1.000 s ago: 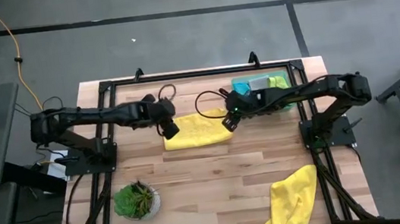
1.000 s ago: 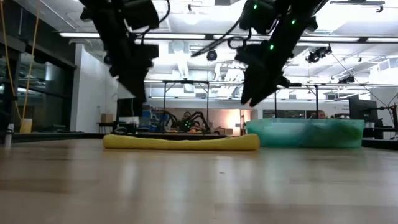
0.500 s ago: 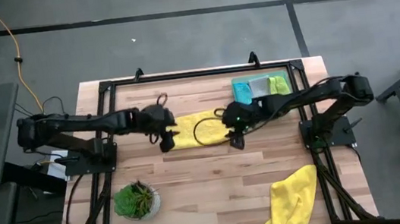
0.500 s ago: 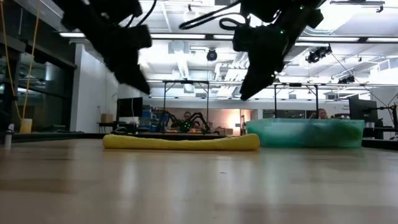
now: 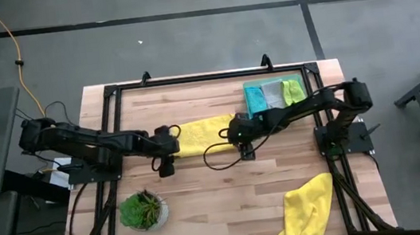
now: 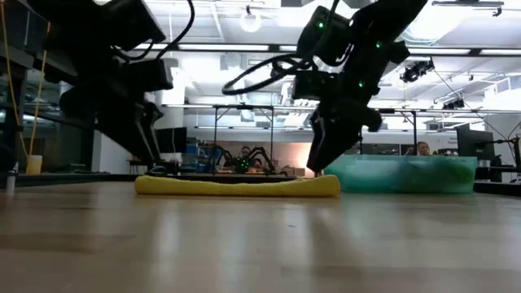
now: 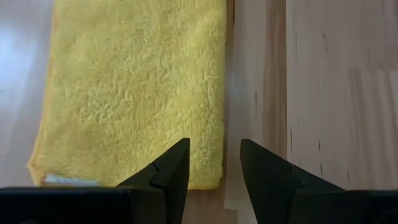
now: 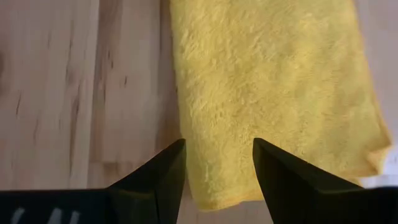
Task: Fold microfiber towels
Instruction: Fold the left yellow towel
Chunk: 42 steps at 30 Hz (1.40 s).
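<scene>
My left fingers (image 7: 214,163) and right fingers (image 8: 219,163) hang parted and empty at opposite near corners of the folded yellow towel (image 5: 200,135) lying flat on the tabletop (image 5: 227,188); a shallow pinch could catch one layer and spoil the fold.

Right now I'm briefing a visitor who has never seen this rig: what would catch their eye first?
The folded yellow towel at mid-table, with the left gripper and the right gripper low at its two near corners, both open and empty. Next, a crumpled yellow towel at the near right corner. Then the tray of folded towels at the far right and the plant near left.
</scene>
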Each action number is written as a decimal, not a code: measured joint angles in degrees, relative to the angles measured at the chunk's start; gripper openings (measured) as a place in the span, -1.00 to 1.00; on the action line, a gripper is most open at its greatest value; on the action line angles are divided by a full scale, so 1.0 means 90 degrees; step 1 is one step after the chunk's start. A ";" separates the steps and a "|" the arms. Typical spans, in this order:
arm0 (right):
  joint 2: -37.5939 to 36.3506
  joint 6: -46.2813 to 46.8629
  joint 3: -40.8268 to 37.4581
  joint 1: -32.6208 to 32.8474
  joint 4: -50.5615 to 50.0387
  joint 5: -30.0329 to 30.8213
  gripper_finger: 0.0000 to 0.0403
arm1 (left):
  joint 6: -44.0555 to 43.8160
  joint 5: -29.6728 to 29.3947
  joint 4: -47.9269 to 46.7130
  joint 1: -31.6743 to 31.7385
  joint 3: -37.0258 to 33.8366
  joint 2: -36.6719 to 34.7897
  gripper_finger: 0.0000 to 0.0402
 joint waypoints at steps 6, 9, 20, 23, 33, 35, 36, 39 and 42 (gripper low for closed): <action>0.0193 -0.0604 0.0000 0.0070 -0.0352 -0.0185 -0.12 | 0.0070 0.0001 0.0211 -0.0161 0.0002 0.0375 -0.35; 0.0331 -0.0765 0.0000 0.0110 -0.0471 -0.0184 -0.12 | 0.0329 -0.0002 0.0227 -0.0225 0.0002 0.0642 -0.35; 0.0307 -0.0561 0.0000 0.0342 -0.0940 0.0361 -0.41 | 0.0105 -0.0392 0.0235 -0.0261 0.0002 0.0853 -0.35; 0.0307 -0.0301 0.0000 0.0376 -0.0843 0.0359 -0.53 | 0.0289 -0.0458 0.0230 -0.0261 0.0002 0.0853 -0.35; 0.0307 0.0063 0.0000 0.0386 -0.0686 0.0370 -0.55 | 0.0381 -0.0431 0.0203 -0.0261 0.0002 0.0853 -0.35; 0.0305 -0.0059 0.0000 0.0389 -0.0671 0.0370 -0.48 | 0.0353 -0.0429 0.0192 -0.0261 0.0002 0.0853 -0.35; 0.0305 -0.0091 0.0000 0.0388 -0.0645 0.0372 -0.43 | 0.0289 -0.0429 0.0166 -0.0261 0.0002 0.0853 -0.35; 0.0300 -0.0244 0.0000 0.0386 -0.0609 0.0340 -0.28 | -0.0050 -0.0417 0.0057 -0.0261 0.0002 0.0853 -0.35; 0.0311 -0.0469 0.0000 0.0386 -0.0593 0.0071 -0.15 | -0.0294 -0.0248 -0.0015 -0.0259 0.0002 0.0853 -0.35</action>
